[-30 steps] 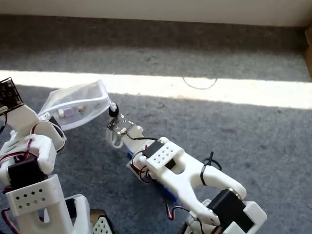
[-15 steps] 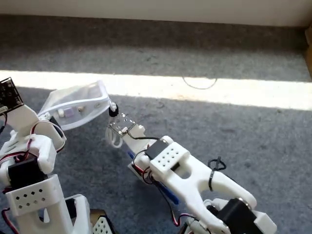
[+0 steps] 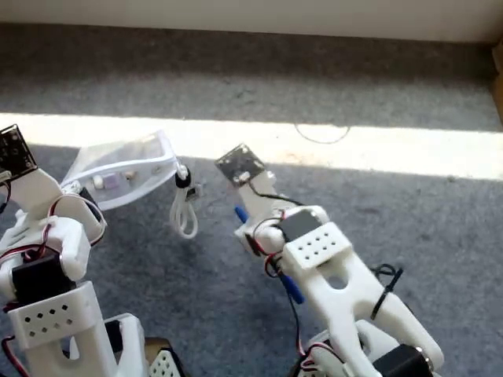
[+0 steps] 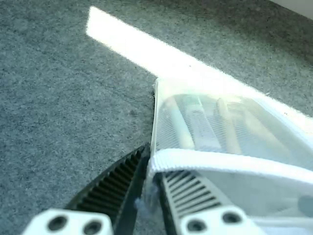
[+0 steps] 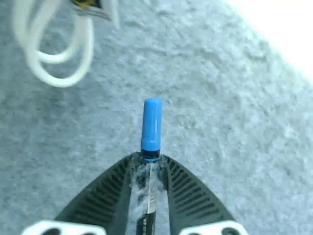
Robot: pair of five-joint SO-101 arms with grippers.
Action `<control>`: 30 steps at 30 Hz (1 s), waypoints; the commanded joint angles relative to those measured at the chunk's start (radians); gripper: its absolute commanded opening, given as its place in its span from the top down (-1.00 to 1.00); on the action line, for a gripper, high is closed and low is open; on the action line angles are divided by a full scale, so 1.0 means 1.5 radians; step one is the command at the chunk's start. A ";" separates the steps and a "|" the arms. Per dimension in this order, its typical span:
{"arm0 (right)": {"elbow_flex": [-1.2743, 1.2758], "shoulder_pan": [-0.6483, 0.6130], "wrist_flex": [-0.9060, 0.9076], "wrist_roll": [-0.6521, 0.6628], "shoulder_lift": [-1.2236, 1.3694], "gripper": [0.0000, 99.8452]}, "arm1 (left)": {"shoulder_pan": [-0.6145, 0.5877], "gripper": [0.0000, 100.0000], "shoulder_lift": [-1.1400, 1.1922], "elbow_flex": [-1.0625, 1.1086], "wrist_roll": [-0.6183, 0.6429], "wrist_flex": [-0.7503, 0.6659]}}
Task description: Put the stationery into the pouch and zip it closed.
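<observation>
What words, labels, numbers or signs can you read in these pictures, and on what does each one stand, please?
No text can be read.
On the blue-capped pen in the right gripper: the barrel is too blurred to tell any print.
On the mesh pouch in the left gripper: no print shows, nor on its contents.

pouch [image 4: 215, 128] cut off at edge, contents blurred; pen [image 5: 151, 122] barrel hidden inside right end effector [image 5: 149, 158].
</observation>
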 commanded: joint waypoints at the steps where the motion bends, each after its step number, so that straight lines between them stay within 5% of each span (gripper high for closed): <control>1: -0.066 0.039 0.004 0.010 0.054 0.99 | 0.014 0.98 -0.013 -0.013 0.006 -0.016; 11: -0.190 0.065 0.007 0.010 0.270 0.99 | 0.013 0.98 -0.013 -0.013 0.006 -0.016; 19: -0.324 0.064 0.170 0.007 0.372 0.78 | 0.011 0.98 -0.013 -0.013 0.006 -0.016; 30: -0.352 0.062 0.173 0.010 0.460 0.90 | 0.010 0.98 -0.013 -0.014 0.006 -0.016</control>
